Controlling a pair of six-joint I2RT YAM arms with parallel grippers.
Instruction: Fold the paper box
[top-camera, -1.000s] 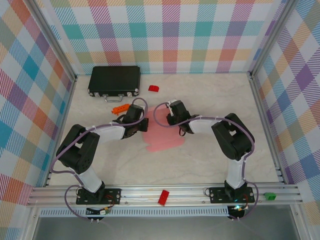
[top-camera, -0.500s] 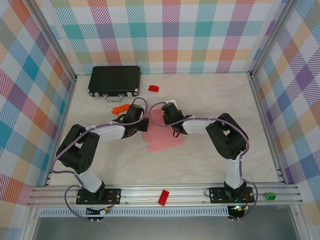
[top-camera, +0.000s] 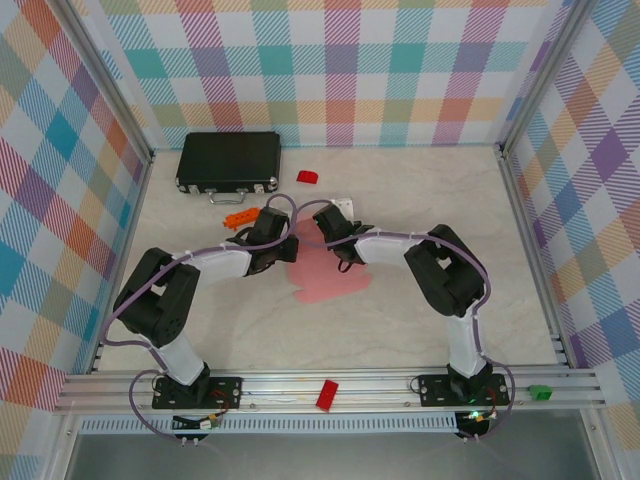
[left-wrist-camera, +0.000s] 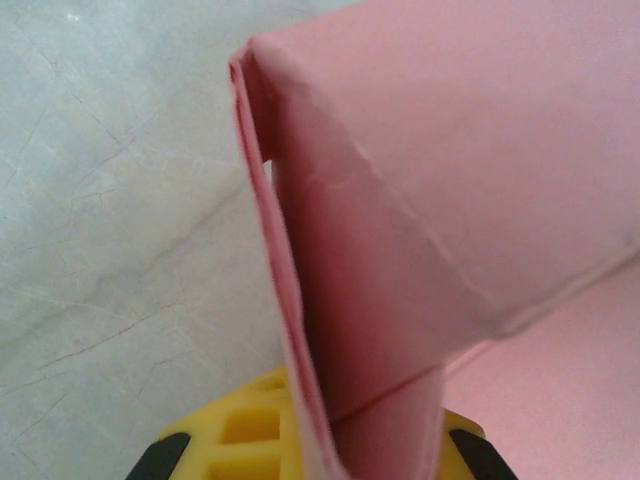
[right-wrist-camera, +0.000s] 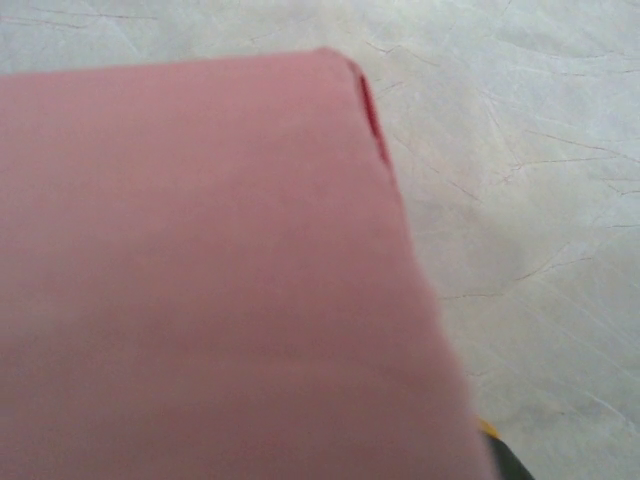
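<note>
Mid-table, box (top-camera: 325, 282) lies part-folded betw. the arms. R gripper (top-camera: 342, 258), jaws together on a flap (judging by its wrist cam), has swung left toward L gripper (left-wrist-camera: 315, 455), which is clamped on the opposite creased wall. The sheet is about as wide as before.

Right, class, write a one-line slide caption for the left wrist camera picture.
Left gripper pinches a creased fold of the pink paper box, pale marbled table behind.
</note>
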